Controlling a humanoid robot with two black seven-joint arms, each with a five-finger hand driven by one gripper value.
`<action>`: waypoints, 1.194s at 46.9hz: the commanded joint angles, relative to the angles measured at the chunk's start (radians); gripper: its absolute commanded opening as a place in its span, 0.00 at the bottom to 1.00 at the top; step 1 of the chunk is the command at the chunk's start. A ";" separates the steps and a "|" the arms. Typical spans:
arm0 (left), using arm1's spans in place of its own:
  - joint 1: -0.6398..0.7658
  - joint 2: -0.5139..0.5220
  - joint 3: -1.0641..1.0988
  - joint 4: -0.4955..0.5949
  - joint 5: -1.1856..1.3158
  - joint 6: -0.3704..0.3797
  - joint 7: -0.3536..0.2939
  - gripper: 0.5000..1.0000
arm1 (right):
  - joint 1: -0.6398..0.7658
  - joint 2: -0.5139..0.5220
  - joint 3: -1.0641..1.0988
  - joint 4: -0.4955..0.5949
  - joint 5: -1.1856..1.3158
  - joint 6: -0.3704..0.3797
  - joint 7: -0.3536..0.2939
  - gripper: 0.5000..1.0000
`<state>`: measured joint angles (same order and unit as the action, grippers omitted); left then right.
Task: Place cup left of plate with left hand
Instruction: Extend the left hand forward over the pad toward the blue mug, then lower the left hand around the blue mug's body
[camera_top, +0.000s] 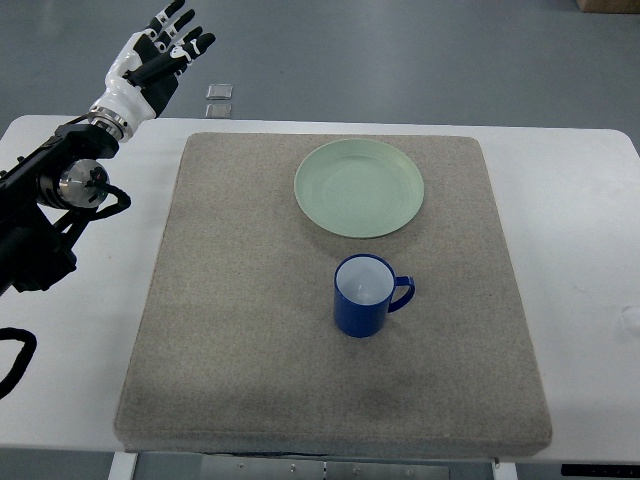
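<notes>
A blue cup with a white inside stands upright on the grey mat, its handle pointing right. A pale green plate lies on the mat just beyond the cup. My left hand is raised at the far left, past the table's back edge, fingers spread and holding nothing. It is far from the cup and plate. The right arm does not show.
The mat lies on a white table. Two small grey squares lie on the floor beyond the table's back edge, near my left hand. A black cable loops at the left edge.
</notes>
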<state>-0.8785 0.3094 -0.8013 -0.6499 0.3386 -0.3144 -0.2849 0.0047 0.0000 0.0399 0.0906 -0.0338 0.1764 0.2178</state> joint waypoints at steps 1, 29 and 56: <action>0.000 0.056 0.085 -0.053 -0.003 -0.078 0.000 0.99 | 0.000 0.000 0.000 0.000 0.000 0.000 0.000 0.86; 0.004 0.251 0.303 -0.272 0.132 -0.296 0.000 0.99 | 0.000 0.000 0.000 0.000 0.000 0.000 0.000 0.86; 0.089 0.218 0.344 -0.498 0.379 -0.296 0.001 0.99 | 0.000 0.000 0.000 0.000 0.000 0.000 0.000 0.86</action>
<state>-0.7912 0.5293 -0.4779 -1.1326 0.7087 -0.6109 -0.2841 0.0047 0.0000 0.0399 0.0904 -0.0338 0.1764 0.2178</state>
